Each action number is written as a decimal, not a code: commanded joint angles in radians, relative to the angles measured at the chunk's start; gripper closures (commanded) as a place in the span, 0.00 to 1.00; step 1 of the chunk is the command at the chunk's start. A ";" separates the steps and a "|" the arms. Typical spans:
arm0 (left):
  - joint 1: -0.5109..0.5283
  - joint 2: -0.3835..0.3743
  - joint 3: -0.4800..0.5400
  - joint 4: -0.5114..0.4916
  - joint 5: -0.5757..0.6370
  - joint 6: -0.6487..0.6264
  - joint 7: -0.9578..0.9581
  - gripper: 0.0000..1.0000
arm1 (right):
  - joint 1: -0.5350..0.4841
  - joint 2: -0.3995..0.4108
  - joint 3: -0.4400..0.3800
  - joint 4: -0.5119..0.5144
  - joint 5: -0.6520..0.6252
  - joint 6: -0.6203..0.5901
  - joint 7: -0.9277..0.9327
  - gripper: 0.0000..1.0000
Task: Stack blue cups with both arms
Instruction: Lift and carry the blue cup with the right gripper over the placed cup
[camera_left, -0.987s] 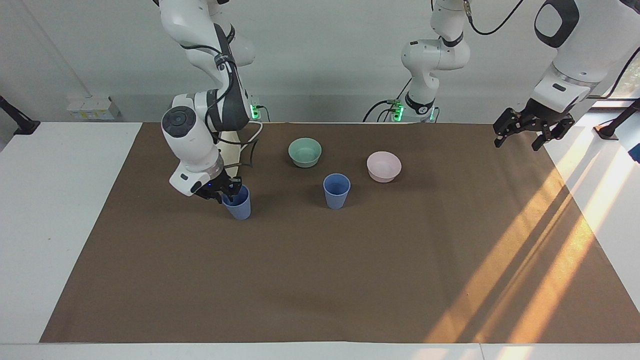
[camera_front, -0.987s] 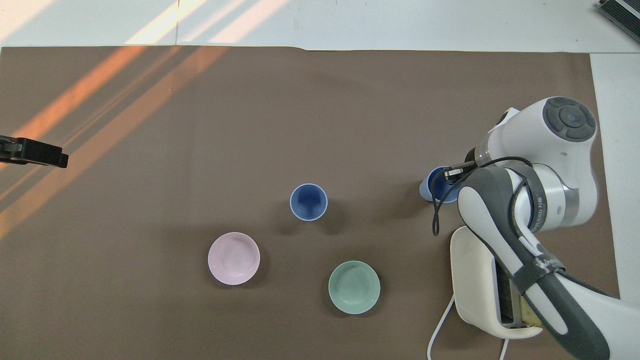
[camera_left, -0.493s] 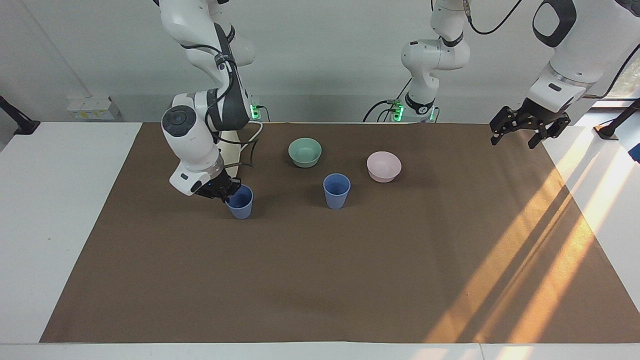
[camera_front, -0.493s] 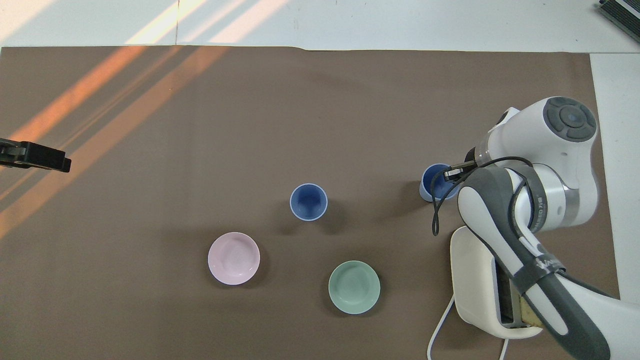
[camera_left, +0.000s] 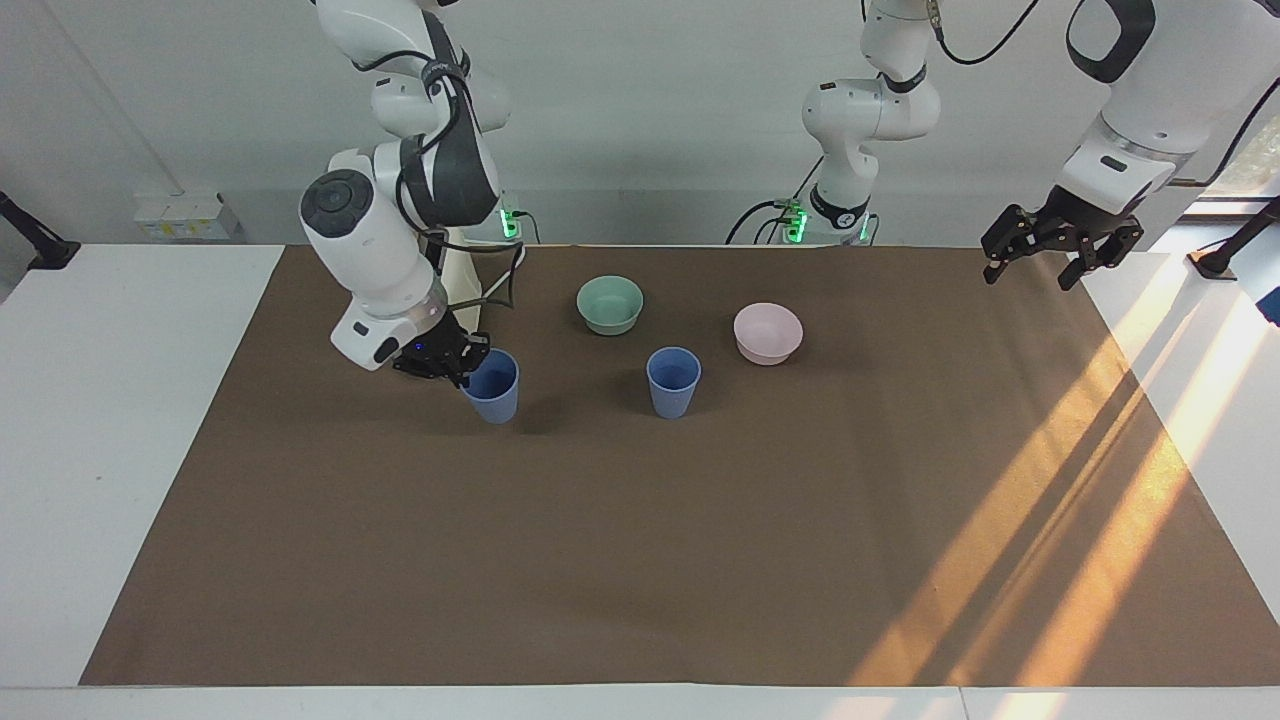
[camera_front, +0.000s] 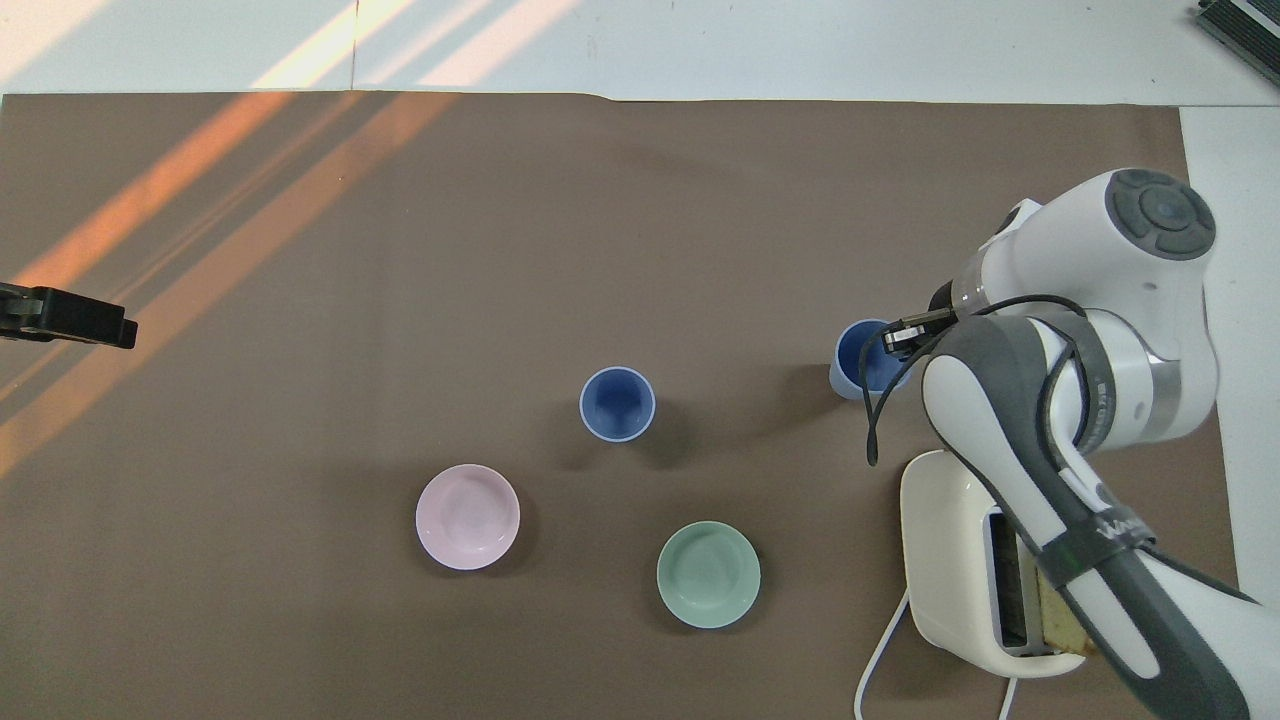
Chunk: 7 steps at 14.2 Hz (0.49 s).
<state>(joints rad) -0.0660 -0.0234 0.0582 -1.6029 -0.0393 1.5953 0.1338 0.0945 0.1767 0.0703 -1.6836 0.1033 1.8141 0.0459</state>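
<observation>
One blue cup (camera_left: 493, 386) hangs a little above the brown mat, tilted slightly, toward the right arm's end of the table; it also shows in the overhead view (camera_front: 858, 362). My right gripper (camera_left: 458, 363) is shut on its rim, one finger inside; it is partly hidden in the overhead view (camera_front: 905, 338). The second blue cup (camera_left: 673, 382) stands upright near the mat's middle and shows in the overhead view (camera_front: 617, 403). My left gripper (camera_left: 1030, 268) is open and empty in the air over the mat's edge at the left arm's end; its tip shows in the overhead view (camera_front: 70, 316).
A mint-green bowl (camera_left: 609, 304) (camera_front: 708, 574) and a pale pink bowl (camera_left: 767, 333) (camera_front: 467, 516) sit nearer to the robots than the standing cup. A white toaster-like appliance (camera_front: 950, 560) with a cable stands by the right arm's base.
My right gripper has lifted its blue cup off the mat and carried it a little toward the standing cup. My left gripper has risen slightly at its end of the table.
</observation>
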 joint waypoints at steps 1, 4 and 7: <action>0.008 -0.016 -0.004 -0.012 0.013 0.006 -0.010 0.00 | 0.059 0.030 0.003 0.148 0.013 -0.094 0.159 1.00; 0.002 -0.012 -0.004 -0.005 0.013 0.006 -0.007 0.00 | 0.175 0.052 0.002 0.208 0.027 -0.075 0.343 1.00; 0.002 -0.012 -0.004 -0.005 0.013 0.005 -0.007 0.00 | 0.244 0.055 0.003 0.225 0.038 -0.033 0.419 1.00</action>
<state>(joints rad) -0.0657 -0.0234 0.0572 -1.6026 -0.0393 1.5962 0.1337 0.3142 0.2036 0.0760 -1.5004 0.1151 1.7651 0.4315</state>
